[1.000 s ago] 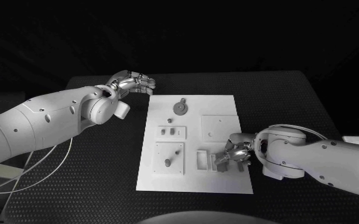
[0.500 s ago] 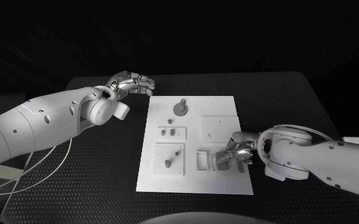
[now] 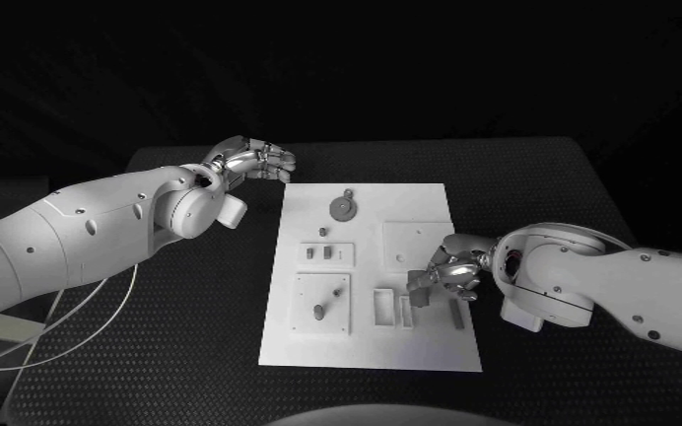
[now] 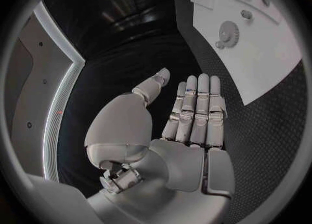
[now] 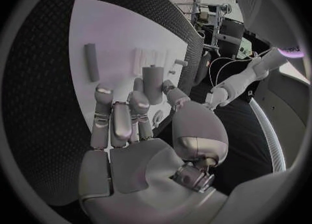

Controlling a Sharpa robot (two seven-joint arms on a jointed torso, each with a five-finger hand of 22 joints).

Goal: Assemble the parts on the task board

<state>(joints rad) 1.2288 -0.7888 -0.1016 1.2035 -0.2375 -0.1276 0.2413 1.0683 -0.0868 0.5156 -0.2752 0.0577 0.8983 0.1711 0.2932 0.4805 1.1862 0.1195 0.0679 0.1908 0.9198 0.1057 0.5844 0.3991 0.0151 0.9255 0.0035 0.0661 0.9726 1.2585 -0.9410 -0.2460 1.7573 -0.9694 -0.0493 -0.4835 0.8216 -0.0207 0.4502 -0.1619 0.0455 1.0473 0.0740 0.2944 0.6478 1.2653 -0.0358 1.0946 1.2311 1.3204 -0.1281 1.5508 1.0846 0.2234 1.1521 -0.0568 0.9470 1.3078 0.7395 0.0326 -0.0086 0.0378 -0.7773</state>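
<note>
Right hand (image 3: 452, 276) over the task board (image 3: 427, 347) near its right edge, thumb and fingers pinching a grey cylindrical part (image 5: 153, 82) level above the white surface. Left hand (image 3: 256, 160) off the board's far left corner, fingers straight and together, holding nothing.

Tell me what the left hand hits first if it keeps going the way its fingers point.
Probably nothing: the left hand points over bare table, with the board off to one side.

Bare black table (image 3: 569, 179) lies open right of the task board (image 3: 373, 347); the right hand (image 3: 443, 280), seemingly gripping a grey part (image 5: 153, 82), crowds the board's right-hand slots.
</note>
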